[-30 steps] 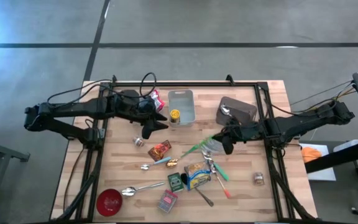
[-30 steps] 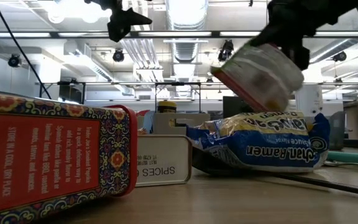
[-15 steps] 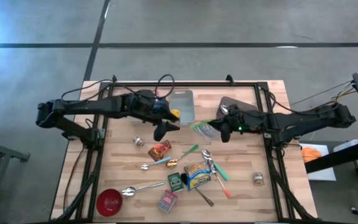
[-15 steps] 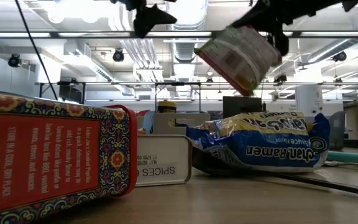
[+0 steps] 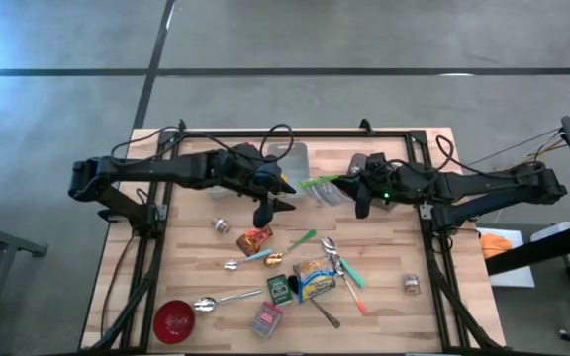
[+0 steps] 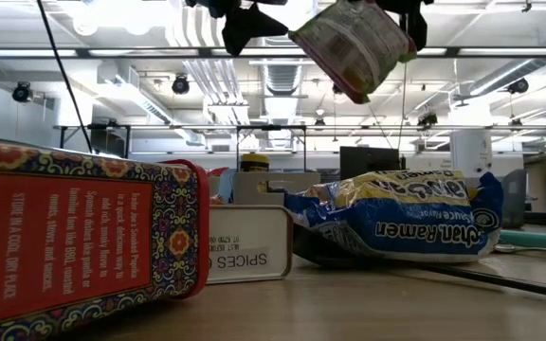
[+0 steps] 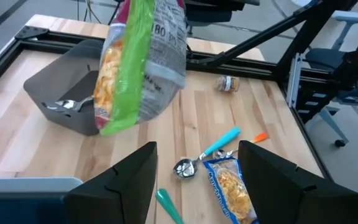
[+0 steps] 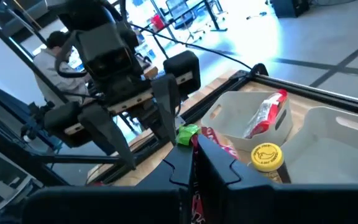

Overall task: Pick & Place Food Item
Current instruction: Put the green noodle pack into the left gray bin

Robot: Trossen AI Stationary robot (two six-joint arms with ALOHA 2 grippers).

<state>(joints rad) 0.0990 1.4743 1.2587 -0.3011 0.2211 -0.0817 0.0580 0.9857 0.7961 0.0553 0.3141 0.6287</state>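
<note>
One white bin [image 8: 253, 118] holds a red packet [image 8: 263, 117] and yellow-lidded jar [image 8: 266, 155]; right claw [image 5: 361, 198] clamps a snack bag [image 7: 138, 65], left claw [image 5: 270, 205] gapes.

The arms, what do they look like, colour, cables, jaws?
Both arms are black and slender, built of jointed links, with black cables looping above them. The left gripper and right gripper each end in two dark, flat, tapering jaws. A small green light glows on the right arm.
</note>
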